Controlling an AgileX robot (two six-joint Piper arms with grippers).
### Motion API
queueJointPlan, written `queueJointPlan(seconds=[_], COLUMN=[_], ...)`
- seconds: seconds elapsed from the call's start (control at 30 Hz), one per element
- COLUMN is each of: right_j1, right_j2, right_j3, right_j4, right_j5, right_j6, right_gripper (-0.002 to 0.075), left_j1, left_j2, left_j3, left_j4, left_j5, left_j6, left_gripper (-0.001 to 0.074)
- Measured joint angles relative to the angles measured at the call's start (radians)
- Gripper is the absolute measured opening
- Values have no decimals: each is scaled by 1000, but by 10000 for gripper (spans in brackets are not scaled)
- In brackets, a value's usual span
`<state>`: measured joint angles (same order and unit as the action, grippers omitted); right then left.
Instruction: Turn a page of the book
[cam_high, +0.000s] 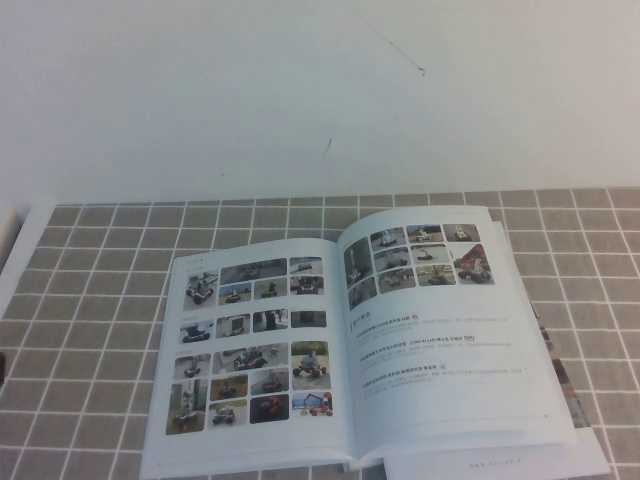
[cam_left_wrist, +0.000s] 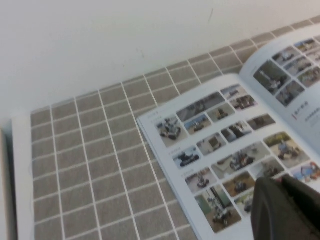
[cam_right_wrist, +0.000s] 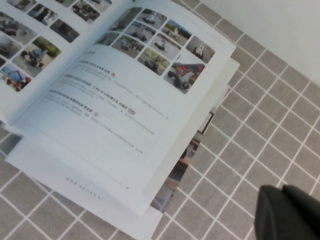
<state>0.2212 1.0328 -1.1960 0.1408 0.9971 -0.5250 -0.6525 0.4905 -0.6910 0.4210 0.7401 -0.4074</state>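
Glossy book (cam_high: 360, 350): lies open and flat on the desk (cam_high: 90, 290), near the front edge, spread facing up.
Page (cam_high: 255, 355): left leaf of the spread, its colour-photo grid showing, lying down flat.
Right leaf (cam_high: 450, 330): photos on top, text lines below.
Underneath: colourful-edged sheets (cam_right_wrist: 185, 165) stick out past the book's right side.
Left pincer (cam_left_wrist: 287, 210): dark, hovers over the page's near corner; fingers closed together.
Right pincer (cam_right_wrist: 290, 215): closed together, over bare tiles beside the book.
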Motion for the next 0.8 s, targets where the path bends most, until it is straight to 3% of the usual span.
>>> queueJointPlan(seconds=[0.2,0.47,0.8], right_j1=[0,0,0], right_j2=[-220,-590,-837], right_j3=[294,693,825], right_j4=[14,74,78], right_j5=[-120,-283,-287], right_j6=[4,6,4], right_gripper=[-1,-1,-1], left_j1=[0,0,0], left_j2=[-129,-146,-146], left_j3=[197,363,379], left_j4=[-8,-10,0], left_j5=[-120,-365,-471], left_j6=[-1,-5,-7], left_gripper=[-4,-4,-4])
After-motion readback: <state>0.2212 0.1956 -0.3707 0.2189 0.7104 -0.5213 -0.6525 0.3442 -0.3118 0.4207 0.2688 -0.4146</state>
